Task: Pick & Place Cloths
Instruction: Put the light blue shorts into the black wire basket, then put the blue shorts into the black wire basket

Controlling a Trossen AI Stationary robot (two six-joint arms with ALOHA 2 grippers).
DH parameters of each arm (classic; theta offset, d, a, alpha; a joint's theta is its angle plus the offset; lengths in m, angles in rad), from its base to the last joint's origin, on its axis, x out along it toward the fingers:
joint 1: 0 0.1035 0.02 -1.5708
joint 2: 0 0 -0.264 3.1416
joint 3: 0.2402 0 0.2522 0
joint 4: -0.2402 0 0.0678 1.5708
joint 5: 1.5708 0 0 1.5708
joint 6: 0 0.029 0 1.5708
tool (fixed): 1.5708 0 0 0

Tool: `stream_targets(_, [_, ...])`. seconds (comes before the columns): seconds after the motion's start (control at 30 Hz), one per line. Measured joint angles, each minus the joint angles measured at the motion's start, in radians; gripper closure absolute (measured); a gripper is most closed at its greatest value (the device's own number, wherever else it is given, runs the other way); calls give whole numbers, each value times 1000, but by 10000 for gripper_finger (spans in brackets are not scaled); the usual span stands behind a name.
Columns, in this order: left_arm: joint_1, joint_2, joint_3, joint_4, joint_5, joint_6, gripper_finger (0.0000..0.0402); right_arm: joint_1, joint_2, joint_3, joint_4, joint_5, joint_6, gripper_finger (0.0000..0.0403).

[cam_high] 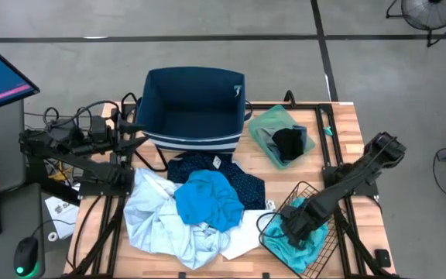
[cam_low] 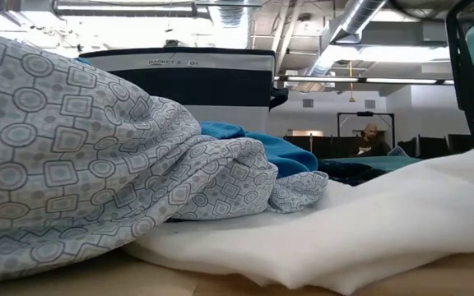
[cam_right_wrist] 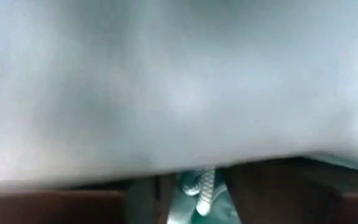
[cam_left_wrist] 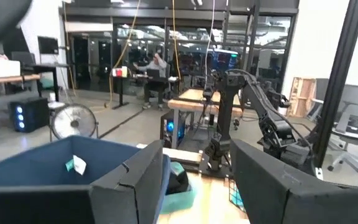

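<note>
A heap of cloths lies mid-table: a turquoise one [cam_high: 207, 200] on top, a navy dotted one [cam_high: 223, 172] behind it, a pale blue-white one [cam_high: 157, 221] at the left and a white one [cam_high: 245, 239] at the near side. A teal cloth [cam_high: 304, 242] lies in the black wire basket [cam_high: 316, 194] at the near right. My right gripper [cam_high: 294, 226] points down into that basket, fingers apart, with the teal cloth and a white cord [cam_right_wrist: 205, 186] between them. My left gripper [cam_high: 134, 128] hangs open and level beside the navy bin [cam_high: 192, 108], holding nothing. My right gripper [cam_right_wrist: 194, 186] reaches from above into the teal cloth in the wire basket. Cloth close to the camera hides most of the view, so I cannot tell whether its fingers [cam_right_wrist: 145, 199] touch the cloth.
The navy bin with white stripes stands at the far middle of the table. To its right stands a green plastic bin with a black cloth [cam_high: 289, 143] in it. Cables and a stand crowd the left edge. A person [cam_low: 371, 138] sits in the room beyond.
</note>
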Motion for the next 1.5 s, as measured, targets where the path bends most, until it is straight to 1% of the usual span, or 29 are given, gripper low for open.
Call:
stream_targets(0.17, [0,0,0,31,0,12,212,-7,-135,1,-23,-7,60,227])
stream_targets(0.33, [0,1,0,34,0,9,186,-15,-275,2,-9,-22,158,200])
stream_targets(0.47, [0,11,0,42,7,4,167,-15,-379,3,9,-37,240,196])
stream_targets(0.6, [0,59,0,45,68,1,159,-16,-476,4,93,-36,313,203])
stream_targets(0.7, [0,129,0,45,102,0,159,-24,-528,5,211,-1,340,211])
stream_targets(0.8, [0,215,7,42,139,-23,160,-38,-562,5,350,69,333,220])
stream_targets(0.9, [0,315,25,42,194,-45,159,-62,-576,5,515,151,259,227])
stream_targets(1.0, [-6,416,48,24,265,-53,159,-96,-580,6,682,217,122,233])
stream_targets(1.07, [-18,476,64,-14,297,-54,160,-124,-580,7,773,234,36,236])
stream_targets(1.17, [-38,549,74,-86,327,-81,159,-168,-580,7,864,236,-86,241])
stream_targets(1.23, [-55,588,74,-114,359,-132,159,-192,-581,7,888,236,-160,245])
stream_targets(1.33, [-91,637,75,-120,412,-189,159,-224,-580,7,866,235,-249,249])
stream_targets(1.5, [-161,718,75,-124,435,-196,156,-269,-580,7,778,232,-362,250])
